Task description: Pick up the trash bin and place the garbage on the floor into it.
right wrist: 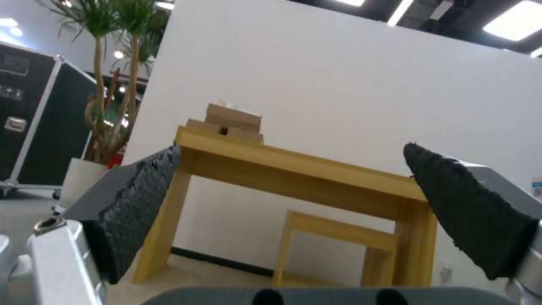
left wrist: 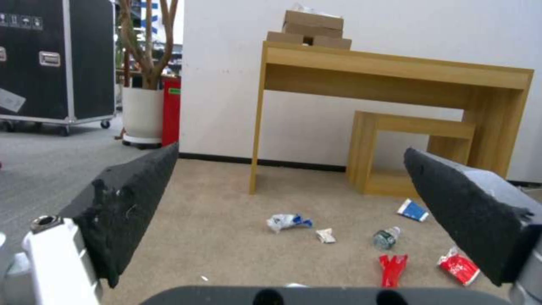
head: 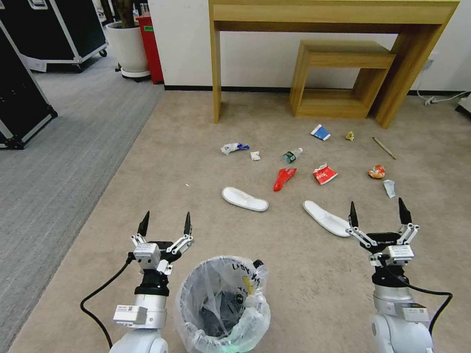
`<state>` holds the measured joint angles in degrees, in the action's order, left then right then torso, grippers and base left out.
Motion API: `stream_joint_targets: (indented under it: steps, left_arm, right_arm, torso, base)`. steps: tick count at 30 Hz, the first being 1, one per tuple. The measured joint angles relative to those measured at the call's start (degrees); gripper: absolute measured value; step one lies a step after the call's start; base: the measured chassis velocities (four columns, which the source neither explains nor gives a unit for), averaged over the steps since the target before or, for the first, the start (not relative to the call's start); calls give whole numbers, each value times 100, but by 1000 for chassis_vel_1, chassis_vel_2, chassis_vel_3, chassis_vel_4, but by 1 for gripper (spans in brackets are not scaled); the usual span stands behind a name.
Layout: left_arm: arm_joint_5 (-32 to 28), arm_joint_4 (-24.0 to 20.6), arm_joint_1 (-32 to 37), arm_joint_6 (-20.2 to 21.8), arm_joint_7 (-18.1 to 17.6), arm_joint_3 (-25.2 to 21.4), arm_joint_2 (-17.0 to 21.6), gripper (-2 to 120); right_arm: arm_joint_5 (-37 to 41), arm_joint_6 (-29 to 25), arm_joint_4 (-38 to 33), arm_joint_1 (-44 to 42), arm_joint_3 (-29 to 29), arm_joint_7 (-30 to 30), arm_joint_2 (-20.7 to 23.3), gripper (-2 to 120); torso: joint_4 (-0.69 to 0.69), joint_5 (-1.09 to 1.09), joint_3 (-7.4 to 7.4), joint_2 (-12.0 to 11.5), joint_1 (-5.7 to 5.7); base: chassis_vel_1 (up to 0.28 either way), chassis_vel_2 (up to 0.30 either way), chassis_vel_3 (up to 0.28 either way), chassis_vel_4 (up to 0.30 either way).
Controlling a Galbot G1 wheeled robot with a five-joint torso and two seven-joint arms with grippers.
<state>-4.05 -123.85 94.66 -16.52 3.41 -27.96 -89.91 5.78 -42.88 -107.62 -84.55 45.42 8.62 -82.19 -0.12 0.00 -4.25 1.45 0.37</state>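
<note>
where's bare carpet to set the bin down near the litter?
Bare carpet: between the trash bin and the two slippers, and left of the blue-white wrapper toward the grey carpet. Crowded: bottle, red wrappers, orange wrapper.

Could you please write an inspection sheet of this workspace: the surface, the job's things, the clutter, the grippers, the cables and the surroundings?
Surface: beige carpet floor; grey carpet on the robot's left.
Job's things: trash bin with plastic liner, upright on the floor between the arms. Garbage scattered ahead: two white slippers, red wrapper, red packet, clear bottle, blue-white carton, orange wrapper, wooden stick.
Clutter: nothing seen beyond the garbage.
Grippers: left gripper beside the bin, fingers open, empty; right gripper near one slipper, fingers open, empty.
Cables: black cable at the left arm; white cord by the wall.
Surroundings: wooden table, smaller wooden stand, plant pot, black cases.
</note>
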Motion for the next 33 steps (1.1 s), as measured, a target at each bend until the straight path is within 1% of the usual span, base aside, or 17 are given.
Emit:
stream_joint_targets:
  steps: [11, 23, 33]
  left_arm:
    - [-28, -13, 72, -26, 0, 39, 37, 100]
    - [-34, -44, 165, -64, 7, 38, 34, 100]
    - [-5, -31, 172, -84, 35, 62, 12, 100]
  right_arm:
    - [-64, 59, -77, -29, -4, -63, -61, 100]
    - [-118, -21, -70, -13, -44, -91, -94, 100]
    - [-140, -83, -22, 2, -42, -86, -77, 100]
  torso:
    - [0, 0, -1, 0, 1]
    - [0, 1, 1, 1, -2]
    - [0, 0, -1, -1, 1]
  base:
    - [11, -9, -14, 17]
    - [133, -137, -146, 130]
    - [13, -15, -12, 11]
